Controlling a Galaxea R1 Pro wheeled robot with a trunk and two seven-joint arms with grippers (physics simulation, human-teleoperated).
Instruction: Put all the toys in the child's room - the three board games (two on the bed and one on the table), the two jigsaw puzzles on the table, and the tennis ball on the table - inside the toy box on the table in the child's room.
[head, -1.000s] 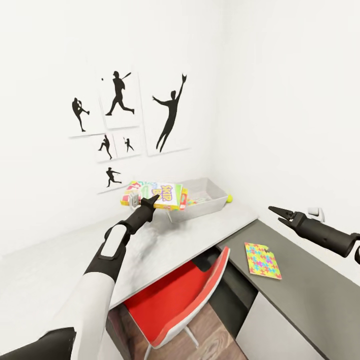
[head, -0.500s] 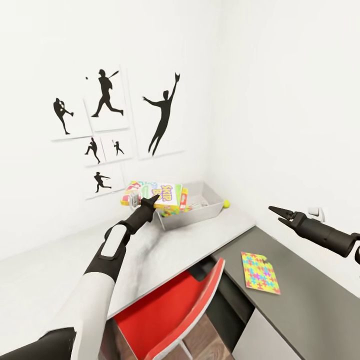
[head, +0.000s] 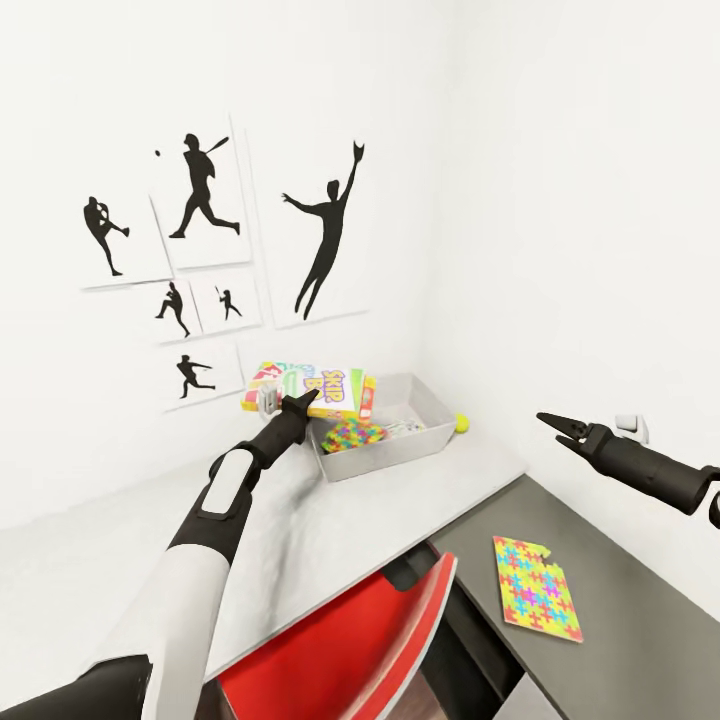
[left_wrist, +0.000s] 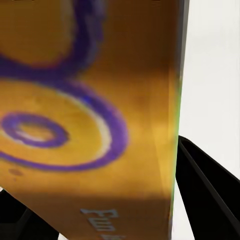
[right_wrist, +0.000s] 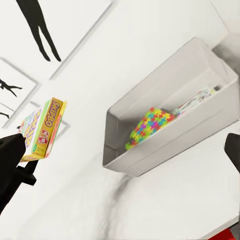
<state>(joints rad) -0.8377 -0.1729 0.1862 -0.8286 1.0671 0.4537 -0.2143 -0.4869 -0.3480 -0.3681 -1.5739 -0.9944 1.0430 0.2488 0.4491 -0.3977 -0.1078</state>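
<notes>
My left gripper (head: 303, 401) is shut on a yellow, green and red board game (head: 312, 388), held in the air just left of the toy box (head: 385, 459) on the table (head: 400, 505). In the left wrist view the box's orange face (left_wrist: 90, 100) sits between the black fingers (left_wrist: 210, 200). One jigsaw puzzle (head: 350, 436) lies inside the toy box, and printed card shows beside it. Another jigsaw puzzle (head: 537, 588) lies on the dark-grey section. The tennis ball (head: 461, 423) rests behind the toy box's far corner. My right gripper (head: 553, 424) hangs open and empty over that dark section.
A red-and-white swivel chair (head: 350, 640) is tucked under the table's near edge. Black baseball-player pictures (head: 200, 185) hang on the wall behind. A small white fitting (head: 630, 426) sits on my right gripper. The toy box (right_wrist: 165, 150) stands near the room's corner.
The whole picture has shifted, so the camera moved. More of the toy box's inside now shows, with the puzzle in it. The left gripper still holds the board game.
</notes>
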